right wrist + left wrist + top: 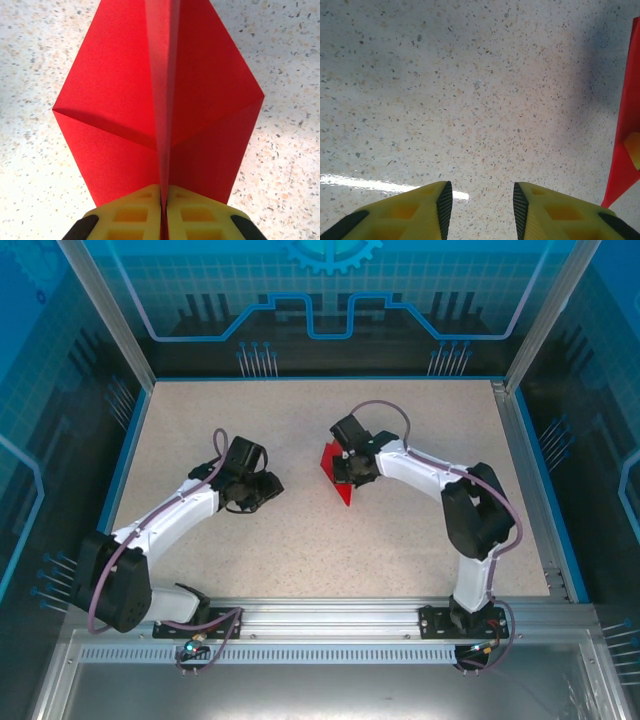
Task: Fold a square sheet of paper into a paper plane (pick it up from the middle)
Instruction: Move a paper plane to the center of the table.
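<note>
The red sheet of paper (115,100) is folded into a pointed, kite-like paper plane shape with a raised centre crease. My right gripper (163,197) is shut on that crease from the wide end, its yellow fingers pressed together. From above, the paper (328,458) stands near the table's middle, its sharp tip toward the near side, at my right gripper (344,473). My left gripper (267,484) hovers to the left of it, apart from it. The left gripper (482,200) is open over bare tabletop, and the paper (624,130) stands at the right edge of its view.
The speckled tabletop (300,540) has a blue border and metal frame posts at the corners. A rail (330,615) with both arm bases runs along the near edge.
</note>
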You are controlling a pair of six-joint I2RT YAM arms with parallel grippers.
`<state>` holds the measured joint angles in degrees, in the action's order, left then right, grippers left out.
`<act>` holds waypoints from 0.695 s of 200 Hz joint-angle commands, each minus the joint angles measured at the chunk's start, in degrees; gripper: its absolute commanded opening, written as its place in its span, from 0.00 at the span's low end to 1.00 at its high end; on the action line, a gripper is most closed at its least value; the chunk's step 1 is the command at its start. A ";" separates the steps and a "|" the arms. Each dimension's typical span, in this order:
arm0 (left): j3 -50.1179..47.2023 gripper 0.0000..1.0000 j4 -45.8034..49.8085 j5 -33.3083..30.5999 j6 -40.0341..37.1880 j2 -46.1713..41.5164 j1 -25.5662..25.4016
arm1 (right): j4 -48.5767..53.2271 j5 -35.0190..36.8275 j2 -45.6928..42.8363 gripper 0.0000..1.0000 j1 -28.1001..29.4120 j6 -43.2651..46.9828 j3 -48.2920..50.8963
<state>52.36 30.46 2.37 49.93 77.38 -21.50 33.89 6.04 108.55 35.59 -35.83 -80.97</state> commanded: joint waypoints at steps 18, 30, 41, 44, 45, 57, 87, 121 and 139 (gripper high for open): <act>-0.93 0.42 -0.66 1.28 0.94 -0.31 0.84 | 4.27 0.50 4.94 0.09 -0.26 -1.13 -4.19; -1.28 0.42 -0.57 1.32 0.80 -0.30 0.99 | 4.25 0.41 5.73 0.09 -0.26 -1.26 -4.67; -1.68 0.42 -0.74 1.45 0.83 -0.39 1.11 | 4.26 0.47 6.51 0.10 -0.26 -1.26 -5.03; -1.79 0.42 -0.79 1.51 0.90 -0.39 1.13 | 4.32 0.53 6.73 0.10 -0.26 -1.26 -5.15; -1.81 0.42 -0.82 1.50 0.88 -0.39 1.12 | 4.33 0.54 6.83 0.10 -0.26 -1.26 -5.16; -2.15 0.42 -1.01 1.67 0.87 -0.32 1.41 | 4.88 0.81 7.83 0.10 -0.26 -1.21 -5.92; -2.57 0.42 -1.60 2.20 0.69 0.00 1.85 | 5.39 0.83 9.68 0.11 -0.15 -1.21 -6.67; -2.70 0.42 -1.81 2.90 0.44 0.35 2.34 | 5.89 1.27 10.76 0.17 0.34 -1.86 -6.84; -2.87 0.42 -1.98 3.16 0.34 0.57 2.54 | 6.35 1.80 11.22 0.21 0.35 -2.28 -6.89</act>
<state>50.35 29.17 4.08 50.70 77.47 -19.68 38.02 6.35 118.54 35.64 -37.12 -86.48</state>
